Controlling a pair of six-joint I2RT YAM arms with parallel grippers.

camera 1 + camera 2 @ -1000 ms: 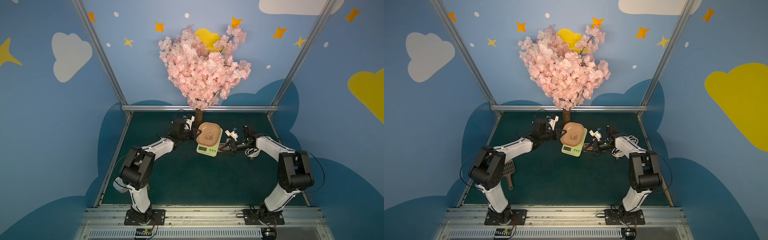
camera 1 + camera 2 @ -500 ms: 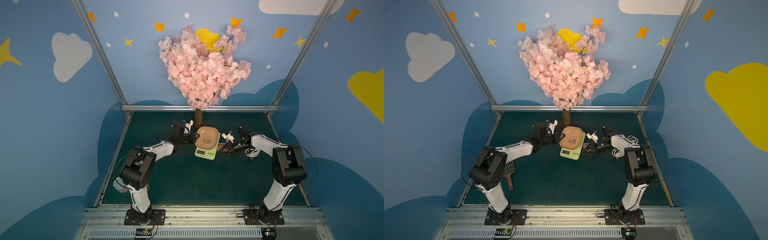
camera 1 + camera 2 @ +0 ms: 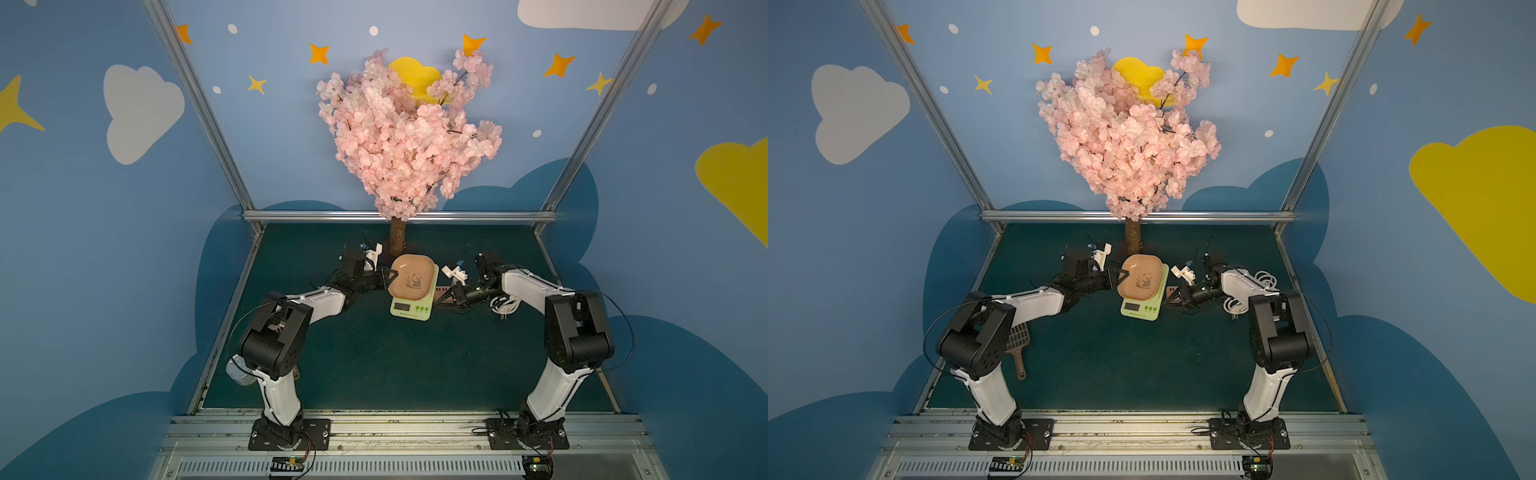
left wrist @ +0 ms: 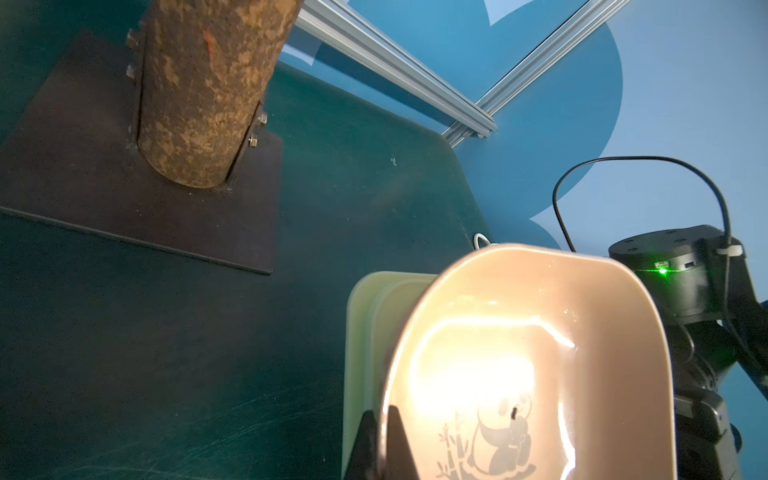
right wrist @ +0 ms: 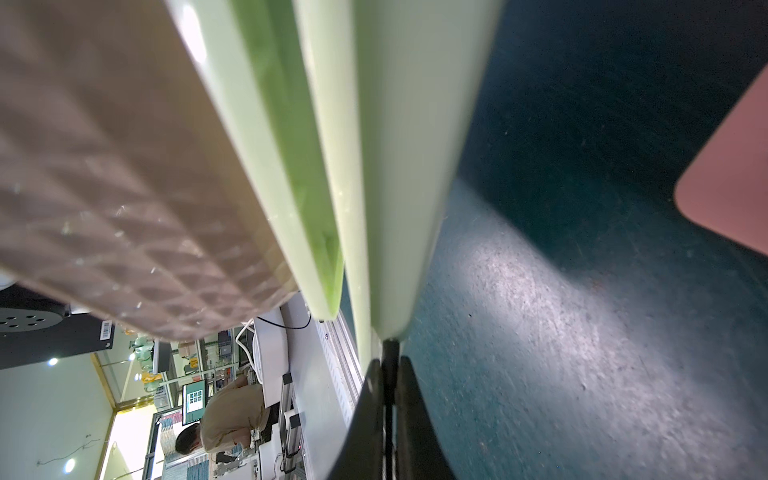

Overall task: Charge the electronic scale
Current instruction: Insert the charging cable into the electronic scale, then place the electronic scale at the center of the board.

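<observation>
**First speaker:** What is laid out here?

**Second speaker:** In both top views a dark green table is seen from above, walled in blue painted with clouds and stars. A pink blossom tree is mounted at the far middle. The scale is held up off the table just in front of the trunk. Its display and buttons are turned toward the near edge, and it is flanked by the two grippers.

**First speaker:** How is the scale gripped?

**Second speaker:** Its tan tray, with the panda picture facing up, is pinched at the rim by the left gripper. One finger is seen outside the rim and one inside, so the jaws are clamped on it.

**First speaker:** And on the other side?

**Second speaker:** The right gripper is held low, with its jaws pressed together and its tips against the lower edge of the pale green body. A thin dark sliver is seen between the tips, but what it is cannot be told. A pinkish slab is seen on the table just beside that gripper. A coil of white cable is lying beside the right arm.
</observation>
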